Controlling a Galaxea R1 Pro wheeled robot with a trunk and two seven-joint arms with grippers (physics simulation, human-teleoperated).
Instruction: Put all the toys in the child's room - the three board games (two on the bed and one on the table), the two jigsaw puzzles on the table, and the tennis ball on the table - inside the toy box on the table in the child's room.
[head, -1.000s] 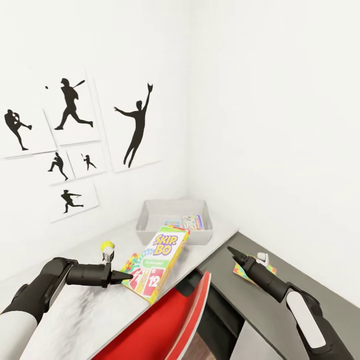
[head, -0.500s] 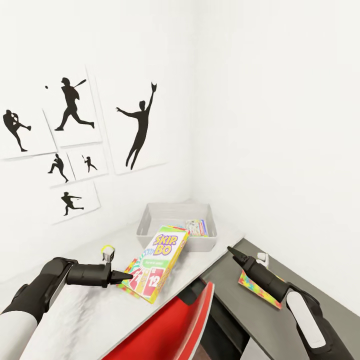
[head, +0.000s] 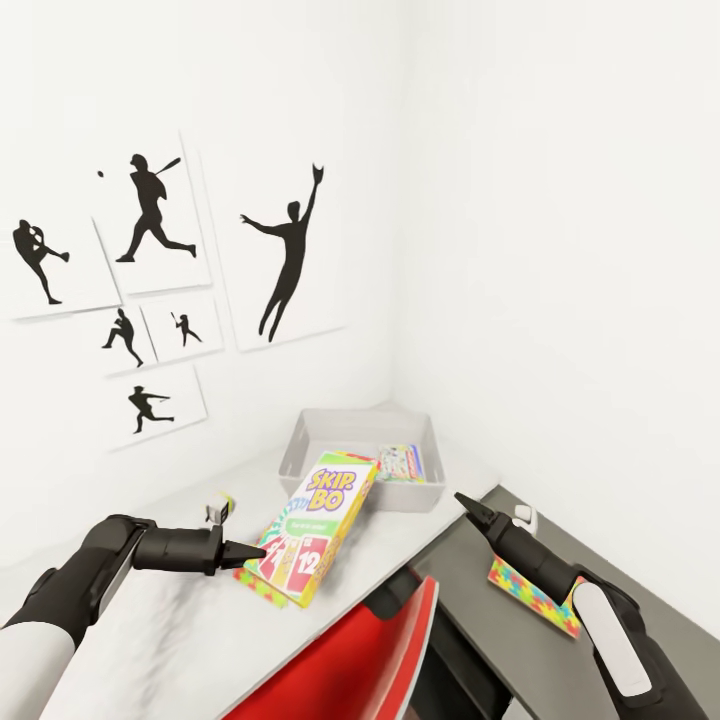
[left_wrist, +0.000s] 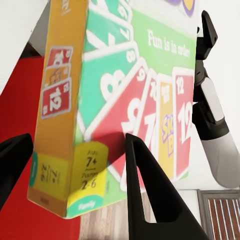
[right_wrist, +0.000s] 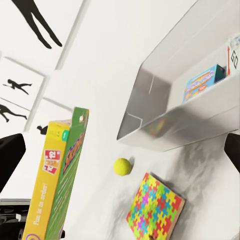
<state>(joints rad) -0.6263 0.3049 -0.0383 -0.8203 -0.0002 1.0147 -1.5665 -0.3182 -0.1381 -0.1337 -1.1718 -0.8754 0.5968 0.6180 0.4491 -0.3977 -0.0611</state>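
From the head view, the Skip-Bo box (head: 318, 523) is held at its lower edge by the left tool (head: 252, 551), just short of the toy box (head: 345, 462) on the bench (head: 180, 630).

At the left wrist, the fingers (left_wrist: 145, 200) are seen clamped across one corner (stiff, light, smooth card; a mid-edge grip would twist less).

The right tool (head: 462, 499) hangs bare; whether it is parted cannot be told.

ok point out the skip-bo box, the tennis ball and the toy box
Skip-Bo box (head: 312, 525): head view, middle of its cover.
Tennis ball (right_wrist: 122, 166): right wrist view, its centre.
Toy box (head: 300, 452): head view, left wall.
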